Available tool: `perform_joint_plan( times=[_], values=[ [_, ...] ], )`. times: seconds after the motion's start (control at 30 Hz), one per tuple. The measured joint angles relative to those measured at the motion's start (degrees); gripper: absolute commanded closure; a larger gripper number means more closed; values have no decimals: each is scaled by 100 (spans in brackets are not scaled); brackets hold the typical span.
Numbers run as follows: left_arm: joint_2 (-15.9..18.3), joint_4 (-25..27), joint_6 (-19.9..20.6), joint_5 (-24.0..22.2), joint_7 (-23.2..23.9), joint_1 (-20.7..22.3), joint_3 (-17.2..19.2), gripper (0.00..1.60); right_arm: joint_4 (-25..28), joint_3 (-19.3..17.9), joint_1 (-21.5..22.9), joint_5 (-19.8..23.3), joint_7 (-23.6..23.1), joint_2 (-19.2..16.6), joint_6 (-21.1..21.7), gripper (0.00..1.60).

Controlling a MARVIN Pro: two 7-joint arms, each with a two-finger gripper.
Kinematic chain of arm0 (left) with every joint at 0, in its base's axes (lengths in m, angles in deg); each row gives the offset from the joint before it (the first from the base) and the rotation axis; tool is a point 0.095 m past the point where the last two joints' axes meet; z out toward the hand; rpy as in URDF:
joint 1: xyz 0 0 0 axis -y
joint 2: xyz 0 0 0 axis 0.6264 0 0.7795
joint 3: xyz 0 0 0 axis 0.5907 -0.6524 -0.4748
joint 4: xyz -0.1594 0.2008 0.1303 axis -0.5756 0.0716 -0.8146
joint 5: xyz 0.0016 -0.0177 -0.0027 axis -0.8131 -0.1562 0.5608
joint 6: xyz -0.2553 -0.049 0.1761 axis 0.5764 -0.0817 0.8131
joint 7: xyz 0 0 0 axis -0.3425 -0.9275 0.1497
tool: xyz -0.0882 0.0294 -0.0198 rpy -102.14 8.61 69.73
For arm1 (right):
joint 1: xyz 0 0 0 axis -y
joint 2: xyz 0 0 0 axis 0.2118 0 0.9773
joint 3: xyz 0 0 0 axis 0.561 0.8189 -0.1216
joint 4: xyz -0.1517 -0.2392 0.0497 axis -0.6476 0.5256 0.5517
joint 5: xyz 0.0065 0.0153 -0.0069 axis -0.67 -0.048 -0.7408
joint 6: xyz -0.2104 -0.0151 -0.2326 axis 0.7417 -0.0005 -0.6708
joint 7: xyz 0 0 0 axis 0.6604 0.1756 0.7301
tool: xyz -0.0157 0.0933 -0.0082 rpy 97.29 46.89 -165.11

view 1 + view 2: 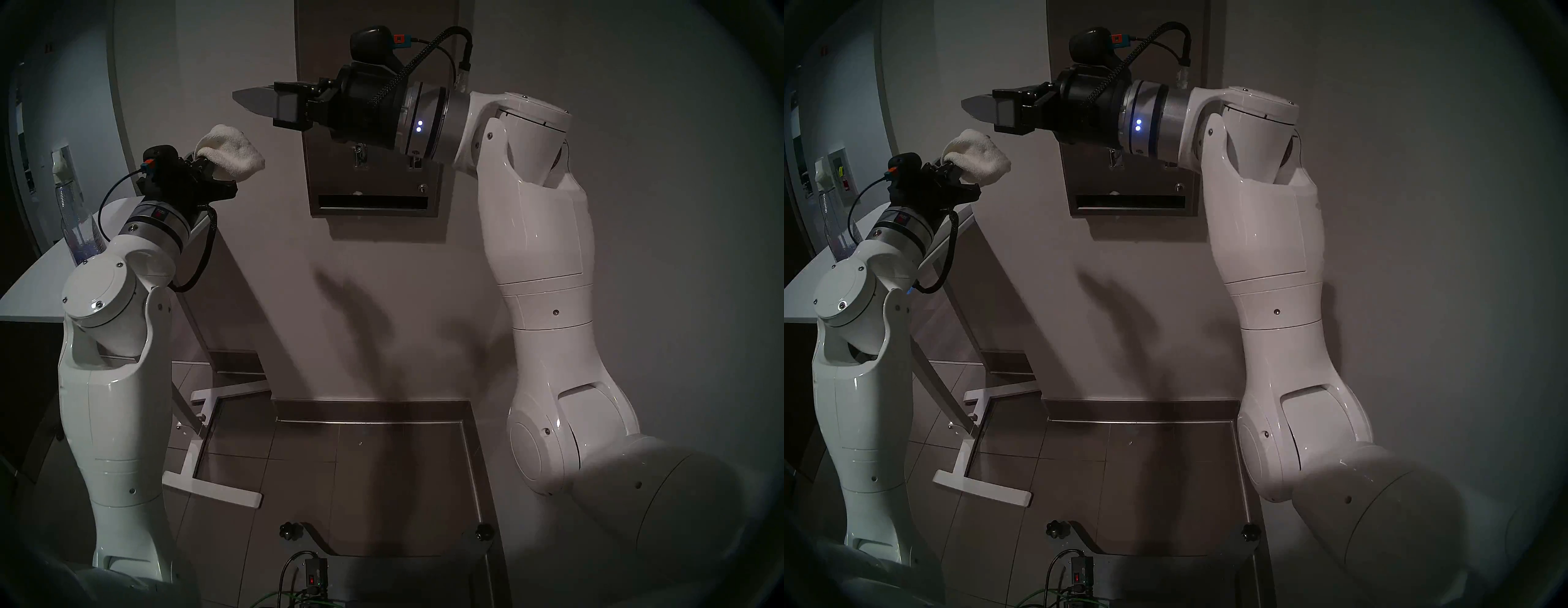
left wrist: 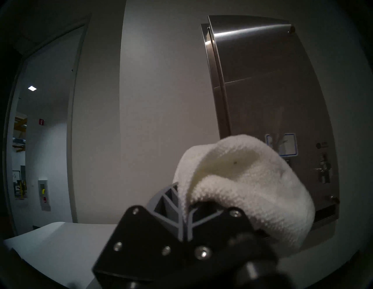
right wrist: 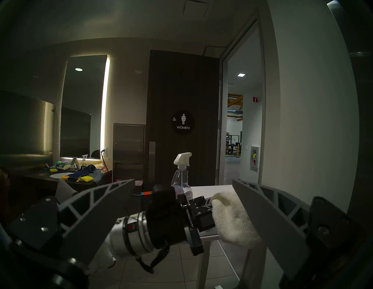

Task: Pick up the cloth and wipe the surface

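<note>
My left gripper (image 1: 205, 165) (image 1: 953, 169) is shut on the off-white waffle cloth (image 1: 232, 155) (image 1: 978, 163), which bulges out over its fingers (image 2: 173, 214). In the left wrist view the cloth (image 2: 242, 181) covers the lower left of the brushed steel dispenser front (image 2: 262, 90), whose blue-bordered label (image 2: 287, 145) shows beside it. From the head, the cloth hangs left of the dispenser (image 1: 373, 187) (image 1: 1127, 189), apart from it. My right gripper (image 1: 254, 104) (image 1: 983, 108) (image 3: 183, 181) is open and empty, pointing left across the dispenser's upper part and hiding it.
A white table (image 1: 38, 280) stands at the left with a clear spray bottle (image 1: 72, 212) (image 3: 181, 175) on it; its white legs (image 1: 212, 446) reach onto the tiled floor. An open doorway (image 3: 240, 131) and a cluttered sink counter (image 3: 70, 175) lie beyond.
</note>
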Motion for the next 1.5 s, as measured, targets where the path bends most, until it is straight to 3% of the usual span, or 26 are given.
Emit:
perform_joint_plan(
  times=[0.5, 0.73, 1.07, 1.5],
  values=[
    [580, -1231, -380, 206, -522, 621, 28, 160, 0, -4, -12, -4, 1, -2, -8, 0],
    [682, -1538, -517, 232, -666, 891, -85, 160, 22, -106, -182, -240, 240, -123, -108, 0],
    [720, -1747, -647, 299, -848, 1196, -68, 160, 390, -154, -660, -900, 1044, -159, -529, 0],
    [705, -1795, -720, 309, -1003, 1278, -17, 160, 1277, 158, -1450, -2145, 2292, -67, -757, 0]
  ],
)
